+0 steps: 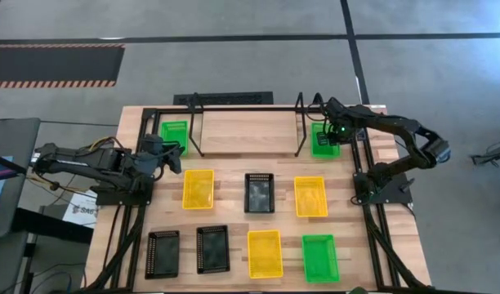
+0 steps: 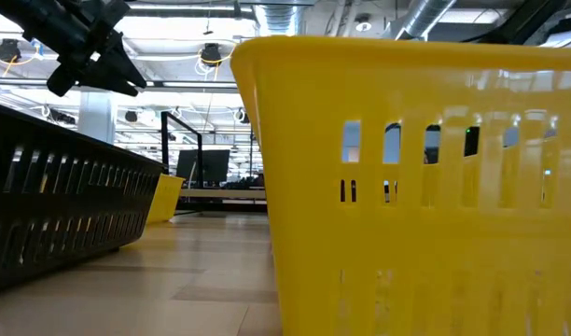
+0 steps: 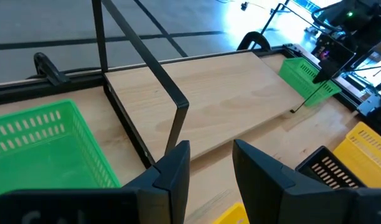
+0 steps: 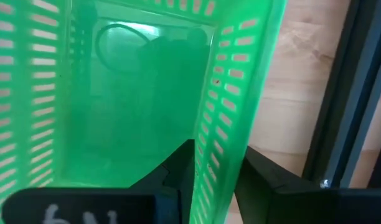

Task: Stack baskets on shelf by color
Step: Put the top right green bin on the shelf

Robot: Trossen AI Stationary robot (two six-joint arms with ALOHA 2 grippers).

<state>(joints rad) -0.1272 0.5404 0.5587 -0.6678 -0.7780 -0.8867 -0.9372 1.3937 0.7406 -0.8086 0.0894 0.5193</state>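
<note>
No stack is built: right gripper fingers closing on a green basket wall beside the shelf; left gripper fingers apart.

In the low view a yellow basket is filling the right side, running off the right and bottom edges and hiding the table behind it. A black basket is leaving by the left edge. The shelf is showing too small to read.
</note>
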